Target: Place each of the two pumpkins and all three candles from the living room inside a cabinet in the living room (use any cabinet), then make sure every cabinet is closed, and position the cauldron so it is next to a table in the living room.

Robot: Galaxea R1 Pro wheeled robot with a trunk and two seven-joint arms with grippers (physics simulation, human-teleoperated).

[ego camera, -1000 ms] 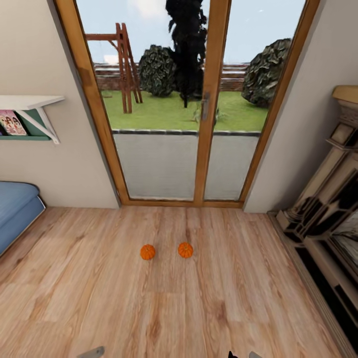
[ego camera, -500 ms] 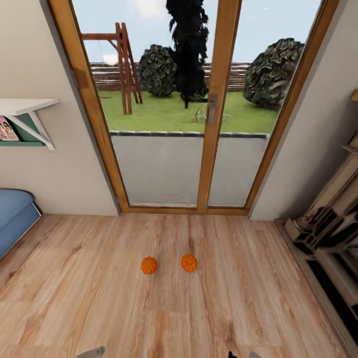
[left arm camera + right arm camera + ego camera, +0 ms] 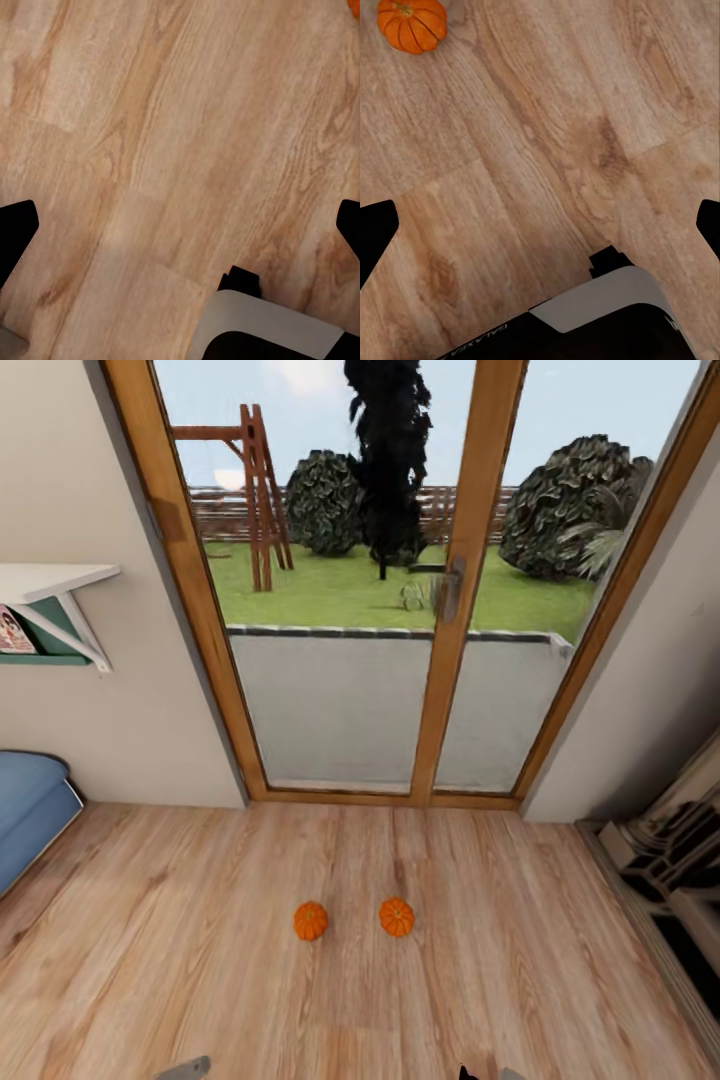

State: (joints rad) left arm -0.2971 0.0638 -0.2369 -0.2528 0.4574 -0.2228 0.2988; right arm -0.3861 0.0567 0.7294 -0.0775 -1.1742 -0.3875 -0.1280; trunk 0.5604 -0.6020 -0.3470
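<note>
On the wooden plank floor (image 3: 200, 960) before the wood-framed glass doors (image 3: 400, 610), the two small bright-orange ribbed pumpkins (image 3: 311, 921) (image 3: 397, 917) sit side by side, apart. They now lie lower and larger in the head view than a second ago: the camera has advanced, shortening reach. Left hand (image 3: 180, 225) and right hand (image 3: 540, 225): fingers spread, empty.

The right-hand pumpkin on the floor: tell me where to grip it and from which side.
Grip the right-hand pumpkin across its round ribbed body, probably coming straight down from above: it sits upright on the wood floor, stem up, apart from the other pumpkin. The stem looks too tiny to hold.
</note>
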